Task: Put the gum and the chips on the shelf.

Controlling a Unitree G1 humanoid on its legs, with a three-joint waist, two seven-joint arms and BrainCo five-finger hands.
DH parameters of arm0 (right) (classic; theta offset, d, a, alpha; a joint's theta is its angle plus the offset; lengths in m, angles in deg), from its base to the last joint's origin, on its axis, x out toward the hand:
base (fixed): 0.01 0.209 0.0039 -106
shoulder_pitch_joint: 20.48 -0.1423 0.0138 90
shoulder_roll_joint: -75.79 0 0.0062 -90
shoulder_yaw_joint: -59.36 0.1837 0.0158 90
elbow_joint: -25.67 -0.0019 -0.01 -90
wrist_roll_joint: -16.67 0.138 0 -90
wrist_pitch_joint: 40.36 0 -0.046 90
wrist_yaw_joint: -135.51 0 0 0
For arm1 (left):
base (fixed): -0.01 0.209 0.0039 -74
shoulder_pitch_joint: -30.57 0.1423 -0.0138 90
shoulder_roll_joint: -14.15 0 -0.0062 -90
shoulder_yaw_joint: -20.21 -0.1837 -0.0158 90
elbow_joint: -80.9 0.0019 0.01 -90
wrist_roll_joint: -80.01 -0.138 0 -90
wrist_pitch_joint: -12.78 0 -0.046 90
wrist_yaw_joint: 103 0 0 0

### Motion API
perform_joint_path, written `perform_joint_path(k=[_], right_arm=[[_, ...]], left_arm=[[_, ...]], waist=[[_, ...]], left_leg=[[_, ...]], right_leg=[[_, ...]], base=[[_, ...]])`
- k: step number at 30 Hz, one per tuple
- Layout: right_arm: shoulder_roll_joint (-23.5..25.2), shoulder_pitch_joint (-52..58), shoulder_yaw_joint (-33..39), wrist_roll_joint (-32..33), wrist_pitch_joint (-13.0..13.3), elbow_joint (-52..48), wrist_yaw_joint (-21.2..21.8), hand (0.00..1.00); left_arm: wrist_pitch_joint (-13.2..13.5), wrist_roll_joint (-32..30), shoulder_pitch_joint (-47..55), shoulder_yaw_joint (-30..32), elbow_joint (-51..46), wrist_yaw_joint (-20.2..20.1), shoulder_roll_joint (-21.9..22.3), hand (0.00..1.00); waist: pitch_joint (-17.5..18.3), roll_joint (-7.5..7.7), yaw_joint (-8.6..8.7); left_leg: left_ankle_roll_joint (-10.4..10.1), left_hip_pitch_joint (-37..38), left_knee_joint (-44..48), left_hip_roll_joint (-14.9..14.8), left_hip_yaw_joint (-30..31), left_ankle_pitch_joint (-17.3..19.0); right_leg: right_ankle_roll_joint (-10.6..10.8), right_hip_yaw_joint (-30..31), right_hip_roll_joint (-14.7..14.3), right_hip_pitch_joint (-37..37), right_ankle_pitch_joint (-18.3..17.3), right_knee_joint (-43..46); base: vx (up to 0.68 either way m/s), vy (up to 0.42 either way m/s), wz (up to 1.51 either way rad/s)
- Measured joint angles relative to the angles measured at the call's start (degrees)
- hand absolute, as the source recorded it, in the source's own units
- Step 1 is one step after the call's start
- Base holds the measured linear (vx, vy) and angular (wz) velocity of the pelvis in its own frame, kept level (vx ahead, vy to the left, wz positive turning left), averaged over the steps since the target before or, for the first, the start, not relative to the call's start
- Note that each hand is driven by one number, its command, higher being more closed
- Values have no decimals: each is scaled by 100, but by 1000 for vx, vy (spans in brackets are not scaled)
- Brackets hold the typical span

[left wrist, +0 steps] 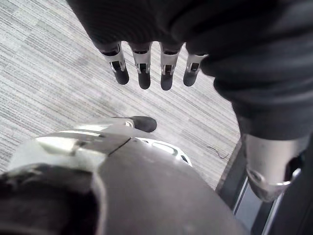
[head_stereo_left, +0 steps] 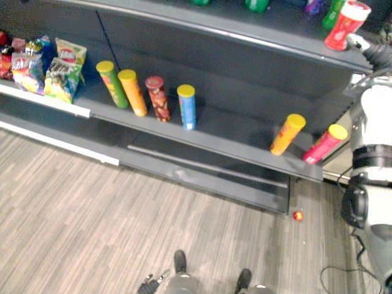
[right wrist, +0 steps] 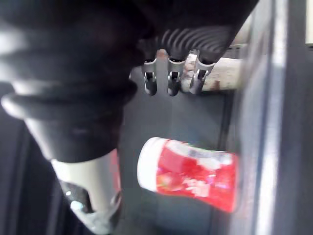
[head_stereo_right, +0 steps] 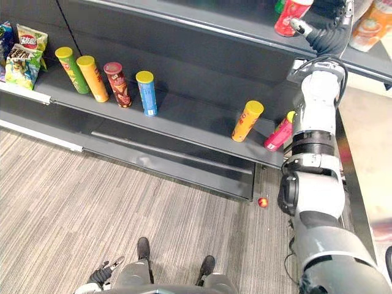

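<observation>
Fingers of the left hand [left wrist: 143, 66] hang straight and empty over the grey striped floor [head_stereo_left: 73, 214], at seven o'clock in the eye views. On the dark grey middle shelf [head_stereo_left: 233, 138], crinkled chip bags [head_stereo_left: 61, 73] sit at ten o'clock. Next come tall chip cans in a row: a green tube [head_stereo_left: 112, 84], an orange tube [head_stereo_left: 133, 92], a dark red tube [head_stereo_left: 158, 98] and a blue tube [head_stereo_left: 187, 106]. At three o'clock stand a yellow-lidded orange tube [head_stereo_left: 286, 135] and a yellow-lidded pink tube [head_stereo_left: 324, 144], near the shelf's end. At one o'clock the red gum canister with a white cap [head_stereo_right: 293, 16] stands on the dark upper shelf [head_stereo_right: 202, 21], close to its front edge. The right hand [right wrist: 171, 78] is just beside it, fingers straight and relaxed, not wrapped round it.

The gum looks placed, so the step is a clean release. Draw the hand straight back off the shelf with the fingers spread, without nudging the canister toward the edge.
</observation>
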State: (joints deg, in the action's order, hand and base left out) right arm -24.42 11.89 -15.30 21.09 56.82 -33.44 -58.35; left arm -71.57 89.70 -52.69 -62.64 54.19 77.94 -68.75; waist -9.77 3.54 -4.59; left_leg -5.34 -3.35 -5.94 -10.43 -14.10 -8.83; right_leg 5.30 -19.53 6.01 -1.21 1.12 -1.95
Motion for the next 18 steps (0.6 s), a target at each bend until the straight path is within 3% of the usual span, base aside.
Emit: perform_joint_path(k=[4,9,13,15,16,18], right_arm=[[762,1323,-139,-3,358,-2337,42,0],[1604,2662,-666,-73,652,-3902,213,0],[1890,3710,-1500,-286,801,-4695,464,0],[1918,4328,-2118,-436,852,-5060,712,0],[1930,5978,-3653,-381,953,-5203,1529,0],[1938,6084,-3725,-366,951,-5203,1765,0]], left_arm=[[0,-228,71,24,6,16,6,0],[3,-423,144,184,3,71,48,0],[8,-605,208,227,5,105,78,0],[11,-609,227,233,13,115,67,0],[48,-609,291,347,69,131,79,0],[57,-609,346,408,68,136,91,0]], waist=[[235,7,3],[326,33,59],[437,85,74],[467,121,85],[557,145,144],[560,148,222]], left_leg=[[-31,16,0,-23,1,27],[-71,12,0,-11,61,77],[-63,13,0,22,94,90],[-62,12,0,37,113,91],[-58,53,0,104,182,103],[-59,59,0,112,183,102]], right_leg=[[-9,3,-18,-3,-13,-6],[17,-60,16,-28,-45,-6],[25,-101,52,-51,-50,-2],[32,-116,67,-58,-55,6],[70,-173,142,-113,-95,53],[85,-163,165,-85,-121,116]], base=[[9,-5,-1],[6,0,5],[24,5,7],[29,12,11],[29,19,14],[11,11,7]])
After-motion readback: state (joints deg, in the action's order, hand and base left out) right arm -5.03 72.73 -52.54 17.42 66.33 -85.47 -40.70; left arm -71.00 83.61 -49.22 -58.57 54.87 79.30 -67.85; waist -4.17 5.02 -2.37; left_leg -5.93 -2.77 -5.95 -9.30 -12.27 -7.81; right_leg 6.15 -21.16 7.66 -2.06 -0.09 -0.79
